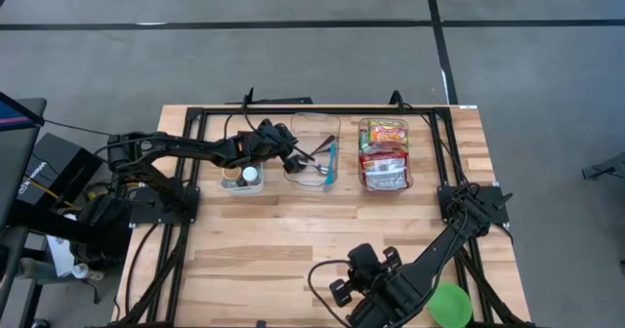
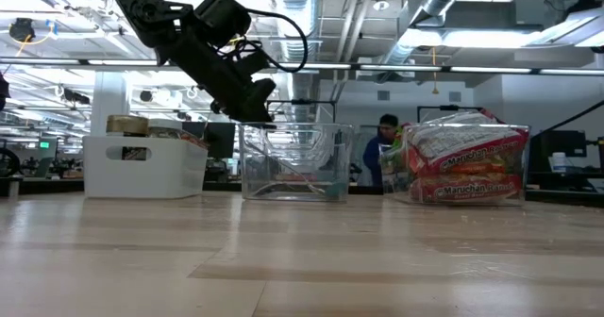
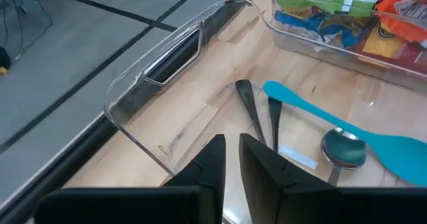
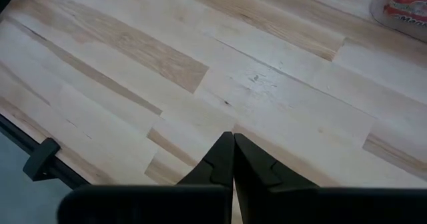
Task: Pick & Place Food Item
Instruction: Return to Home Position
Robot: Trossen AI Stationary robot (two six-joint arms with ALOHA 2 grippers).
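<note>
Left wrist view: the left end effector [image 3: 231, 145] is empty, its fingers narrowly parted, above the bin [image 3: 143, 77], with the spoons [image 3: 347, 127] inside just ahead. Reaching seems in hand, and next it must try a grasp. The right end effector [image 4: 232, 143] is closed and empty.

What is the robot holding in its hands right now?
Nothing. The left gripper hangs empty above the clear bin of spoons; the right gripper is shut, empty, over the table.

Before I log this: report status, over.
Left claw slightly open, empty, over left clear bin. Right claw shut, by table edge. Spoons in bin. Nothing blocking.
</note>
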